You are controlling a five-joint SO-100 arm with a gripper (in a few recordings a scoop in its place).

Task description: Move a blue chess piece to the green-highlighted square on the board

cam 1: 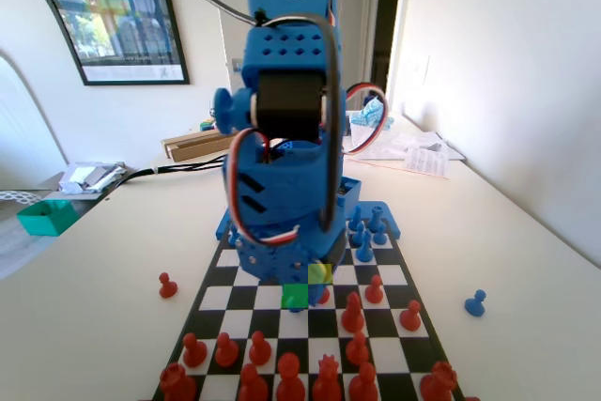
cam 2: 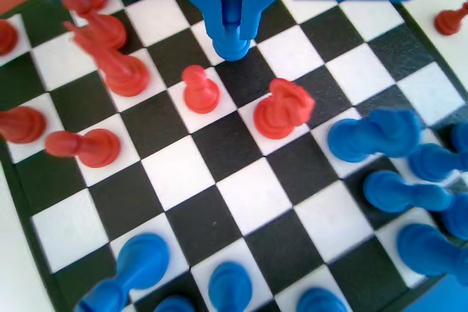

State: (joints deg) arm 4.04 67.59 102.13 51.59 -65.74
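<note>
In the wrist view a blue chess piece [cam 2: 232,40], a small pawn, stands upright between the two jaws of my gripper [cam 2: 232,21], which is shut on it. Its base is at or just above the board [cam 2: 248,195], near a red pawn [cam 2: 200,90]; I cannot tell whether it touches. In the fixed view the blue arm leans low over the board [cam 1: 394,345], and my gripper [cam 1: 293,274] hangs right behind the green-highlighted square [cam 1: 295,297]. A paler yellow-green square [cam 1: 320,272] lies just beyond it.
Red pieces [cam 1: 353,313] crowd the near rows in the fixed view, and taller blue pieces [cam 1: 364,232] stand at the far right by the arm. Off the board lie a blue pawn [cam 1: 475,303] on the right and a red pawn [cam 1: 167,285] on the left.
</note>
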